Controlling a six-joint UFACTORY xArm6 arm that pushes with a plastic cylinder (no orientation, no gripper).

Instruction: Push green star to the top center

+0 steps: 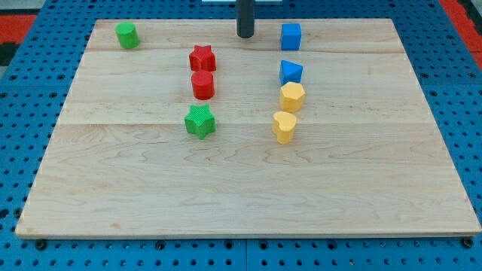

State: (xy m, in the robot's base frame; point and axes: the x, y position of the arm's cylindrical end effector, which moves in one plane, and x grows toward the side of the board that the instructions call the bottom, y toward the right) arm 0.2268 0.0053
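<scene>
rod's top — cut off; my tip [245, 35]

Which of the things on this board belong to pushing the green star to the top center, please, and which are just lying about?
Belongs to the job:
green star
my tip, at the view's top center, far from the star

Just lying about:
green cylinder
red star
red cylinder
blue cube
blue block
yellow hexagon
yellow heart
</scene>
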